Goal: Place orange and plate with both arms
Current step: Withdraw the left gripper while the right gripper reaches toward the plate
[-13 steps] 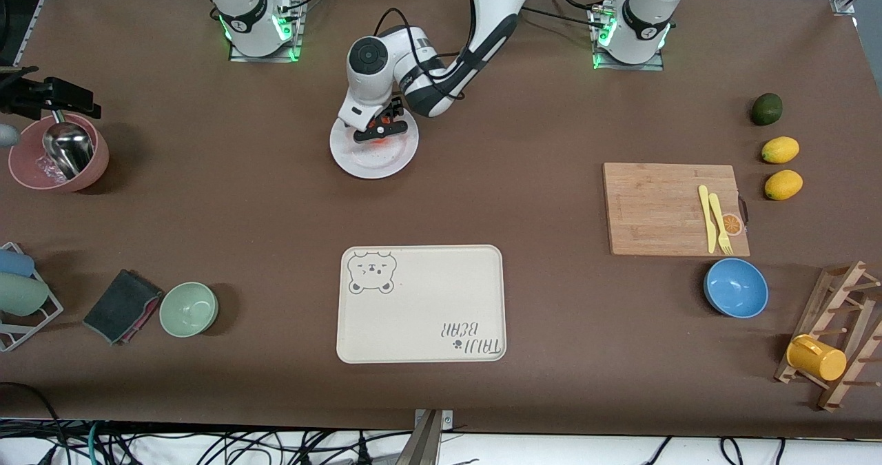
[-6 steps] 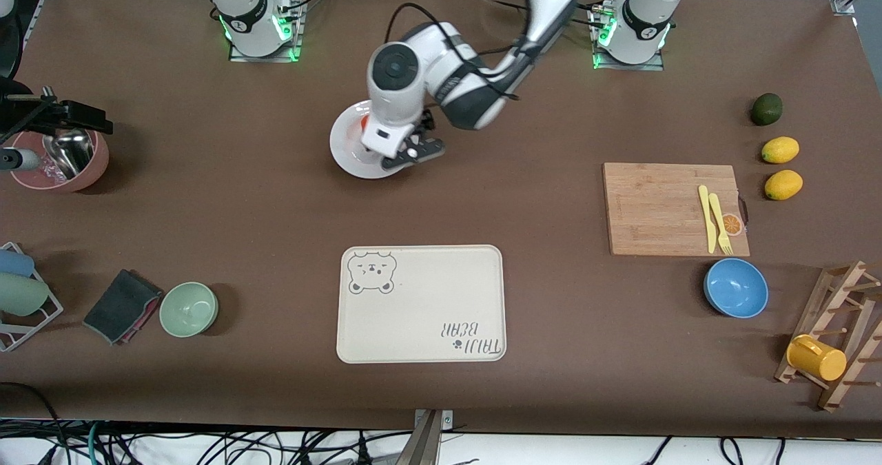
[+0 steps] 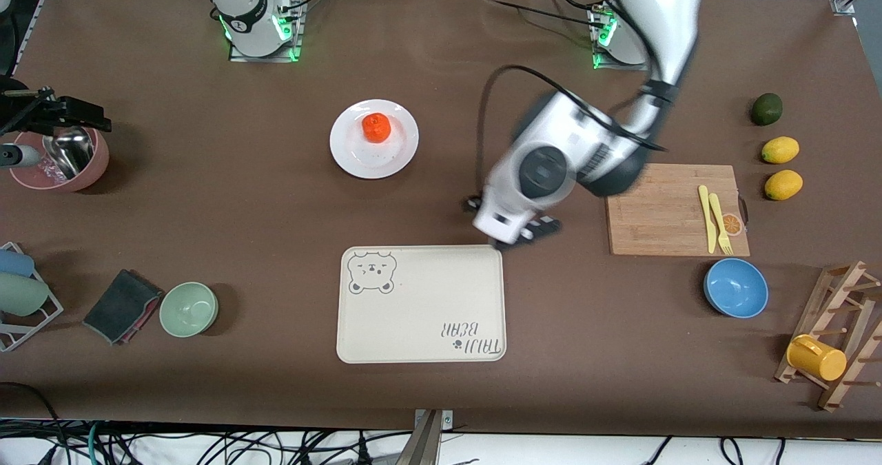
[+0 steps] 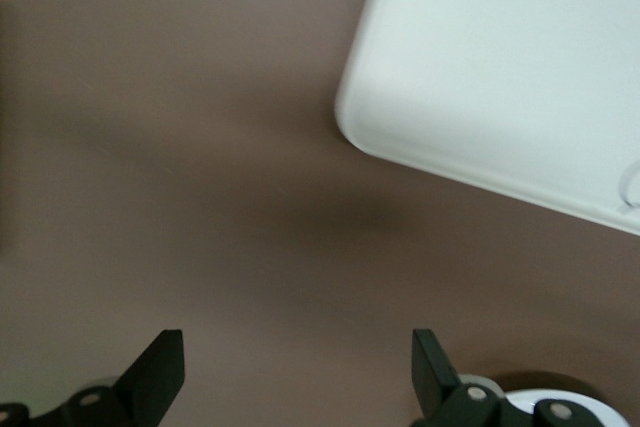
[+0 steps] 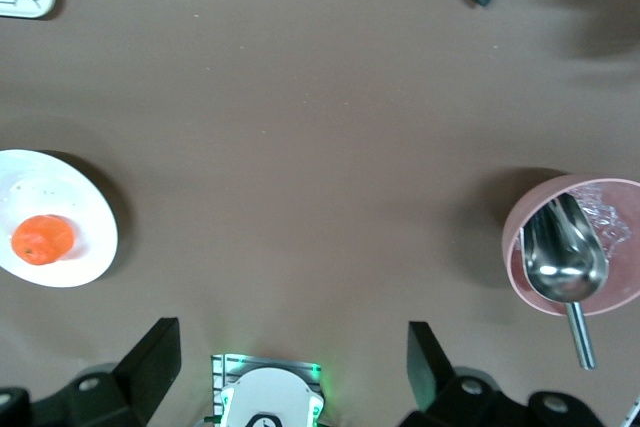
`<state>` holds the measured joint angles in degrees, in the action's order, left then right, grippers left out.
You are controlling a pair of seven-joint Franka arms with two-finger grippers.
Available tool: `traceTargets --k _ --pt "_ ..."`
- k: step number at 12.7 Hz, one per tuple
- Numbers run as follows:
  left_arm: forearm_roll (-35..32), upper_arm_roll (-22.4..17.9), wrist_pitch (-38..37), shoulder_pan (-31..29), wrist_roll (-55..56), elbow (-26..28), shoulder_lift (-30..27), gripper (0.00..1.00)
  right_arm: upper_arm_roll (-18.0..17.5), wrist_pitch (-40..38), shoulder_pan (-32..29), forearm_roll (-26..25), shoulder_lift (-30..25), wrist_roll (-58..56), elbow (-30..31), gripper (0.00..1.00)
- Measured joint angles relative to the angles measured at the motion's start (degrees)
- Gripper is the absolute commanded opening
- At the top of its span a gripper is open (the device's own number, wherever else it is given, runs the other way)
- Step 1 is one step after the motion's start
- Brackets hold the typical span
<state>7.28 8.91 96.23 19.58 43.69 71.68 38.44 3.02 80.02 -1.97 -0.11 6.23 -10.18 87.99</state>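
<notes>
Front view: the orange (image 3: 376,127) sits on the plate (image 3: 358,153), at eleven o'clock from the bear tray (image 3: 420,304). The left pincer (image 3: 518,231) hovers over the surface at the tray's one o'clock corner.

Left wrist view: its fingers (image 4: 160,375) stand apart (nothing between them).

Right wrist view: the right pincer (image 5: 290,365), high over the surface, is spread and empty, to one side of a pink bowl (image 5: 520,247).

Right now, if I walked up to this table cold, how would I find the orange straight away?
Start at the big cream bear tray in the middle of the table, then look toward the robots' bases to the round white plate. The orange sits on that plate, a small, slightly flattened orange-red fruit. It is the only fruit on a dish; the yellow lemons and the dark green fruit lie bare on the table.
</notes>
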Motion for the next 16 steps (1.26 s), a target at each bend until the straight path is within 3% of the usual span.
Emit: traceTargets --k 5,8,11,16 --pt "-1.2 -0.1 -4.8 -16.4 -22.9 0.0 -1.7 1.00 0.0 0.9 0.1 2.0 1.1 -2.2 0.1 1.00" --pt "-2.8 -0.1 -6.8 -23.2 -30.1 0.0 -2.7 1.00 -0.2 3.9 1.9 3.9 3.8 -2.3 1.2 1.00" --pt "-4.8 0.0 -7.2 -26.2 -31.2 0.0 -3.7 1.00 -0.4 10.8 3.0 10.9 6.5 -2.3 5.2 1.00" --pt "-4.9 0.0 -7.2 -29.4 -31.2 -0.6 -6.6 1.00 -2.7 29.7 3.1 28.1 6.0 -7.1 23.8 1.00"
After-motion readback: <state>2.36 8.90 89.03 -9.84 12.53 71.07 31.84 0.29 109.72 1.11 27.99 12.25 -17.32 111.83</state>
